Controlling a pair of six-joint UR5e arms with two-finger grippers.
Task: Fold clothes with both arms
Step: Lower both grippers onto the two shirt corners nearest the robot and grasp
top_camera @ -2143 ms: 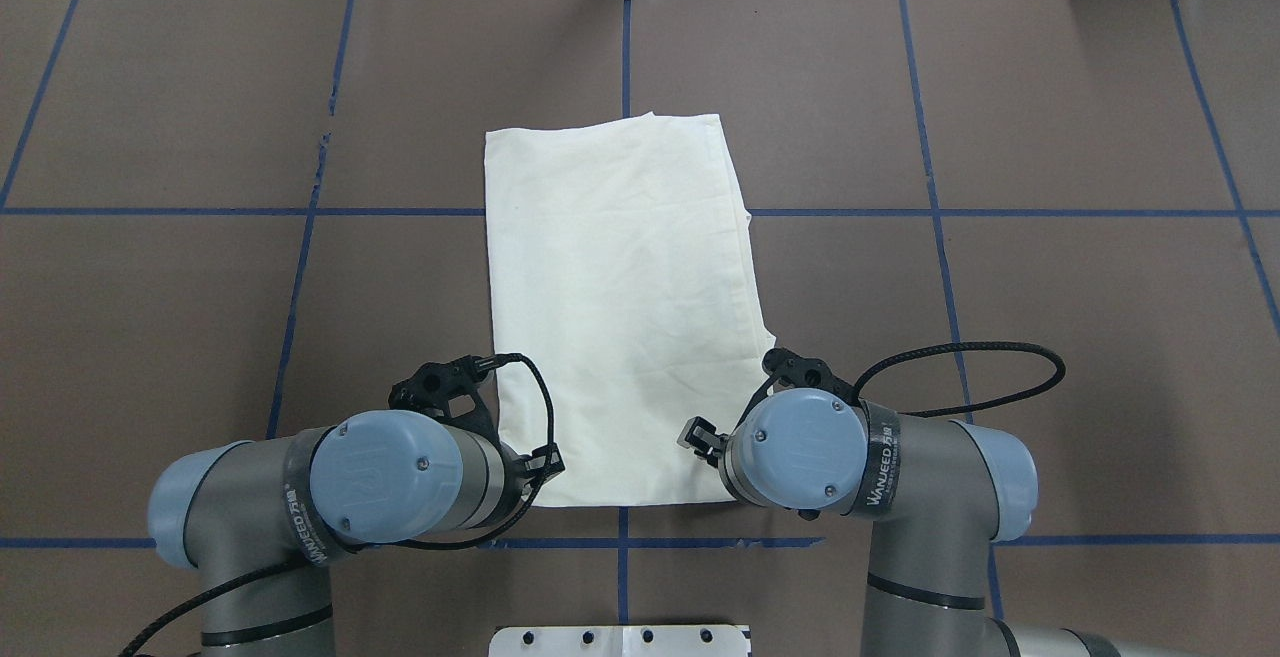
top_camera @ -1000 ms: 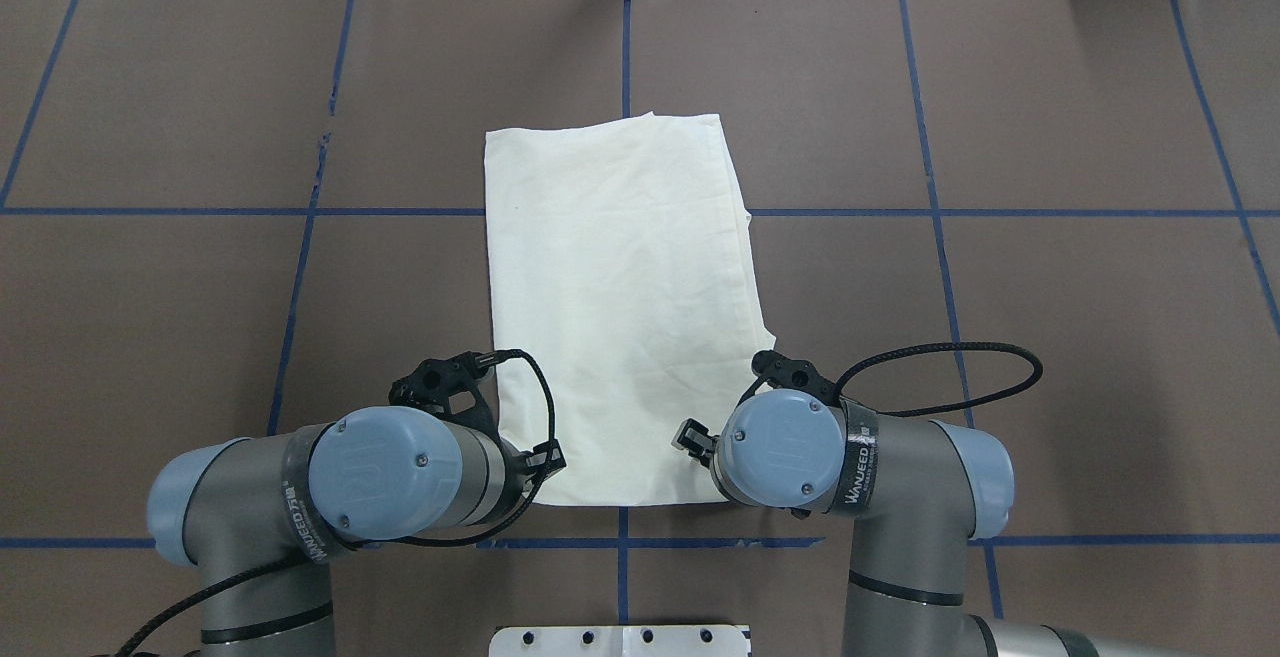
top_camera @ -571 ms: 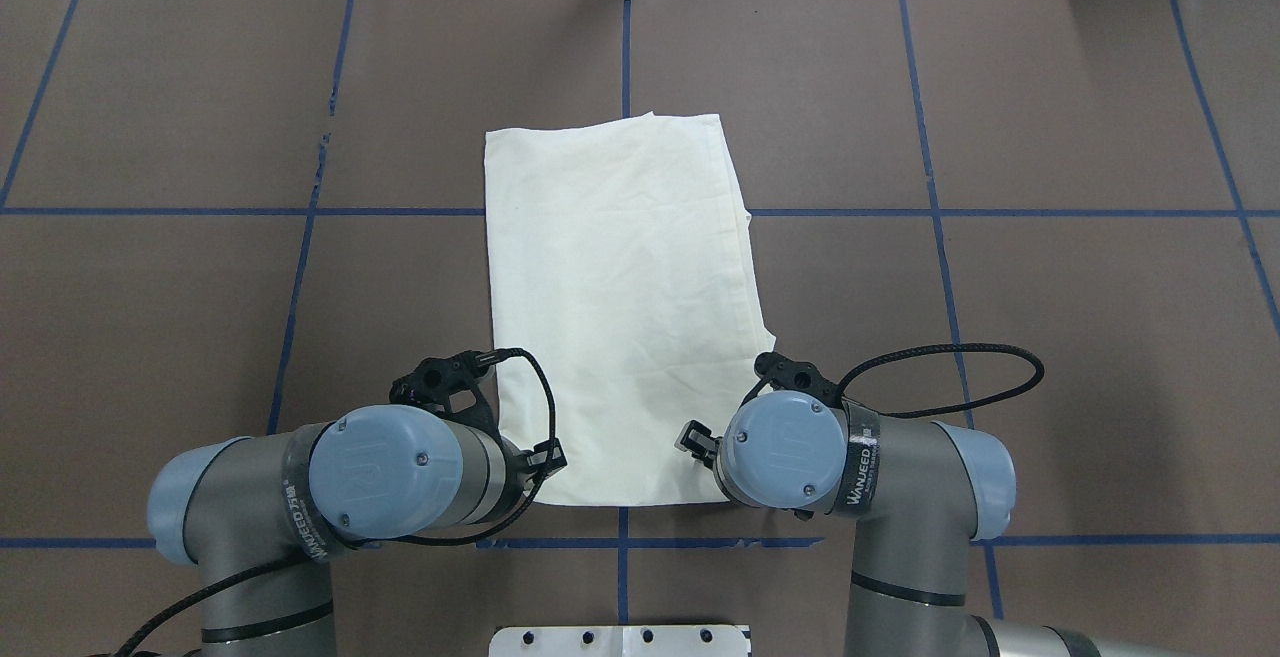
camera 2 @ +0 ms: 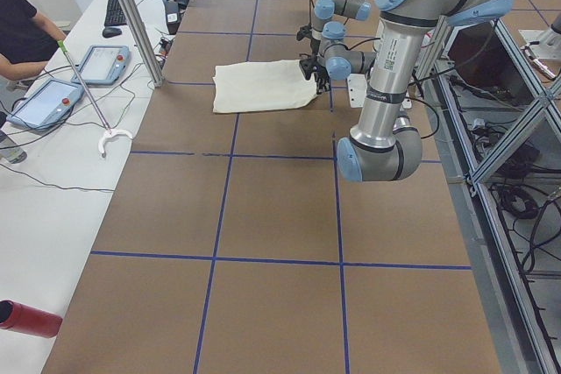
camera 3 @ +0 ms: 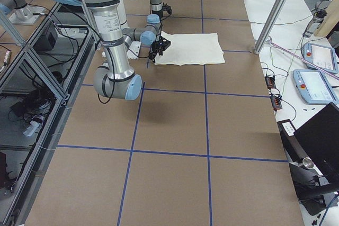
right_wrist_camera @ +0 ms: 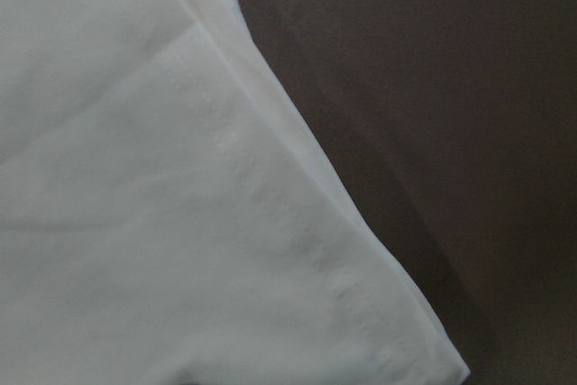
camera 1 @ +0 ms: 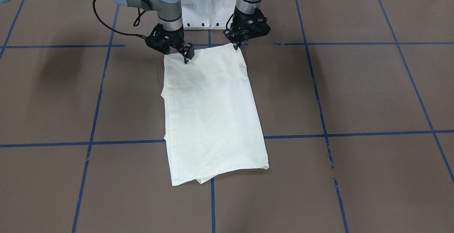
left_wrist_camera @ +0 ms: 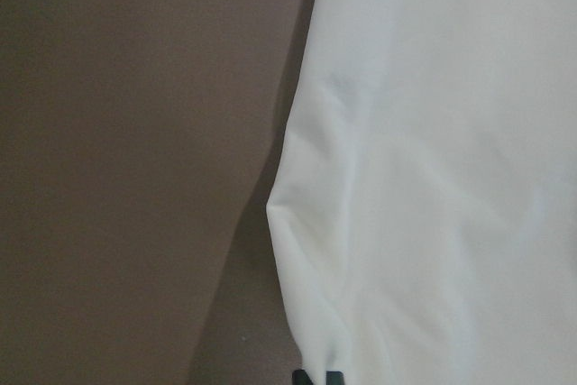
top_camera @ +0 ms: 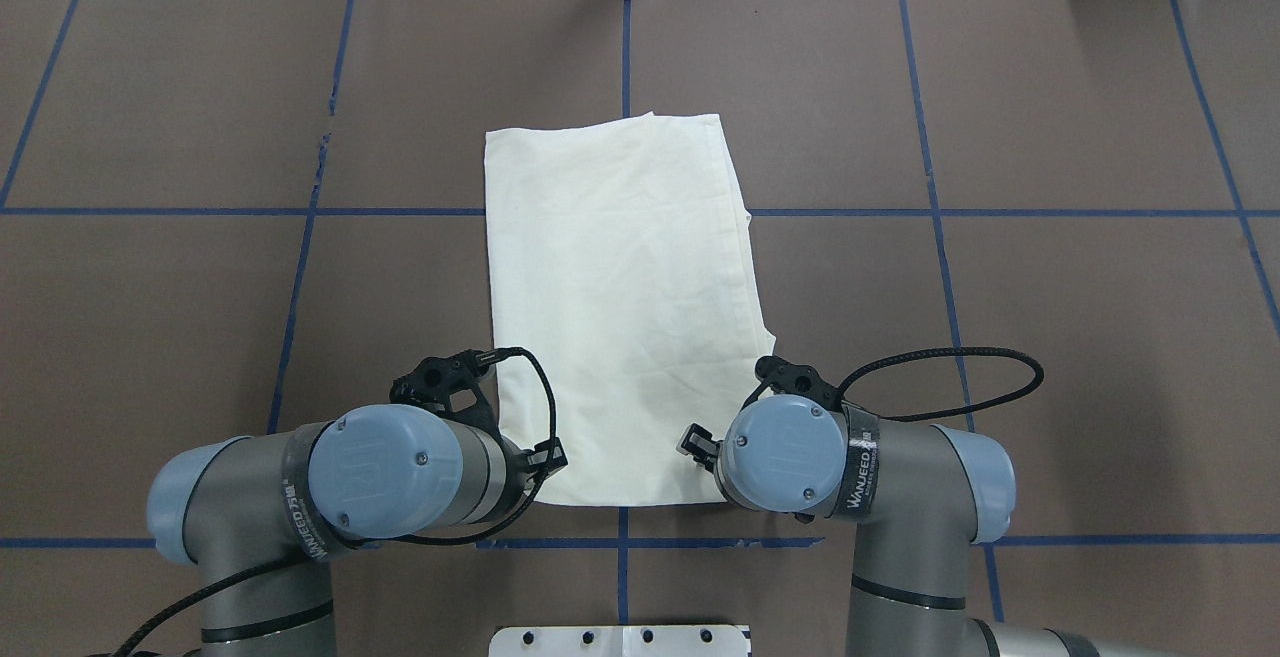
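Note:
The shirt (top_camera: 620, 307) lies flat on the brown table, folded into a long rectangle with its plain cream back up, also shown in the front-facing view (camera 1: 211, 116). My left gripper (camera 1: 236, 46) pinches the near corner on my left side, fingers together. A dark fingertip (left_wrist_camera: 315, 376) shows at the cloth edge (left_wrist_camera: 433, 178), which puckers there. My right gripper (camera 1: 186, 59) is open at the other near corner, and creases spread from it. The right wrist view shows the hemmed corner (right_wrist_camera: 180, 223) and the table beside it. From overhead, both wrists (top_camera: 385, 472) (top_camera: 800, 452) hide the fingertips.
The white pedestal base (top_camera: 620, 640) stands just behind the shirt's near edge. Blue tape lines (top_camera: 300, 212) grid the table. A side bench holds tablets (camera 2: 101, 63), with a person (camera 2: 22, 37) beside it. A metal post (camera 2: 131, 15) rises at the far edge.
My right arm has shifted slightly down toward the shirt's near corner. The left arm and the shirt look unmoved.

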